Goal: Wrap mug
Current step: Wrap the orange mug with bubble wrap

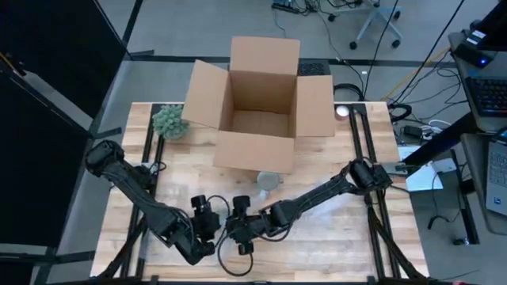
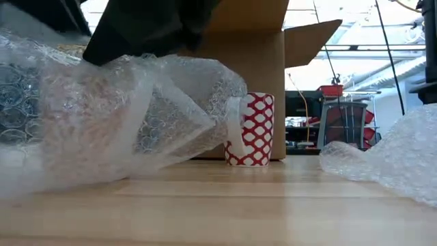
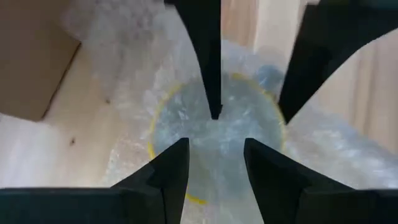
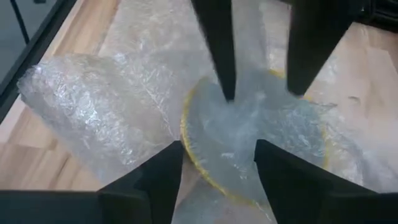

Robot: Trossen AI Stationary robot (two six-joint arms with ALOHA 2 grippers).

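Note:
A red mug with a white lattice pattern [image 2: 249, 130] stands upright on its base in front of the cardboard box [image 1: 261, 103]; it also shows in the high view [image 1: 268, 180]. Clear bubble wrap [image 4: 81, 106] lies over the near middle of the table and covers a round yellow-rimmed thing [image 4: 193, 149]. My left gripper [image 3: 214, 168] and my right gripper [image 4: 217, 174] face each other over that covered round thing, well nearer than the mug. Both are open, with wrap showing between their fingers. My left gripper has its fingers [image 3: 171, 174] on either side of the bubble wrap over the round thing; I cannot tell whether they touch it. My right gripper has its fingers [image 4: 165, 177] standing likewise at the wrap, and touch cannot be told.
The open cardboard box stands at the table's far middle, flaps spread. A small green plant [image 1: 169, 122] sits at the far left. More crumpled bubble wrap [image 2: 389, 160] lies on the right side. Bare wood shows along the near edge [image 2: 218, 219].

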